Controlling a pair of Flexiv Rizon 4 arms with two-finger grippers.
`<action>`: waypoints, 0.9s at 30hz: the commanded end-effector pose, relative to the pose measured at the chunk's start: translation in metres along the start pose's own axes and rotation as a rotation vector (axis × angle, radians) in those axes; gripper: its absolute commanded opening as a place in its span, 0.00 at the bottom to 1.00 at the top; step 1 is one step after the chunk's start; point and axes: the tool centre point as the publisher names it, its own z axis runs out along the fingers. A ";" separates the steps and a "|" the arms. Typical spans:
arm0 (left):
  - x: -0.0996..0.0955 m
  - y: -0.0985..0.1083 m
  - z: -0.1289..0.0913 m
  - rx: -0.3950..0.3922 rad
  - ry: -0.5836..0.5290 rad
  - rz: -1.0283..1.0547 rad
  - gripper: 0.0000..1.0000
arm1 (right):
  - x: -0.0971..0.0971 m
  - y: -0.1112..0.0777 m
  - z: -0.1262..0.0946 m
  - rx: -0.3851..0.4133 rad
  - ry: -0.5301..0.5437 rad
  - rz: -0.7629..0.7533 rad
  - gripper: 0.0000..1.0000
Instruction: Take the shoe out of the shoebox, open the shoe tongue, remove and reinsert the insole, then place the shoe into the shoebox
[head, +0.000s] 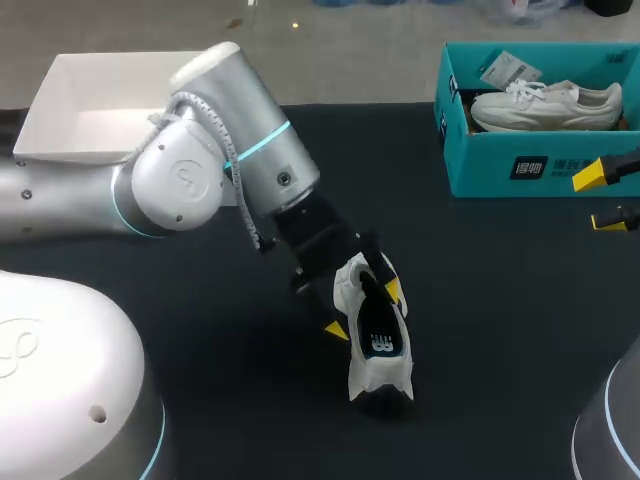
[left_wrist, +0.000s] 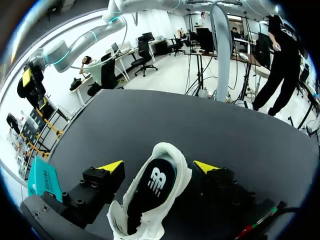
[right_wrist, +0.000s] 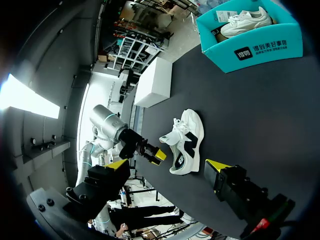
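A white shoe (head: 378, 350) with a dark insole stands on the black table near the middle. My left gripper (head: 364, 310) straddles it from above, open, one yellow tip on each side. In the left wrist view the shoe (left_wrist: 150, 190) sits between the fingers with its insole showing; a gap is visible at one fingertip (left_wrist: 112, 166). My right gripper (head: 605, 197) hangs open and empty at the right edge, just in front of the teal shoebox (head: 470, 160). From the right wrist view the shoe (right_wrist: 186, 140) stands well ahead of that gripper (right_wrist: 167, 165).
The shoebox (right_wrist: 280, 47) at the back right holds a second white shoe (head: 545, 105). A white open box (head: 70, 110) sits at the back left, partly behind my left arm.
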 end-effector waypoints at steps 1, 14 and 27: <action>0.000 0.000 -0.002 -0.212 0.257 0.080 0.00 | 0.000 0.000 0.000 0.000 -0.002 0.001 1.00; 0.001 0.007 0.004 -0.252 0.230 0.072 0.00 | 0.000 0.000 0.000 0.000 -0.002 0.001 1.00; 0.007 0.014 0.006 -0.122 0.300 0.129 0.00 | 0.000 0.000 0.000 0.000 -0.002 0.001 1.00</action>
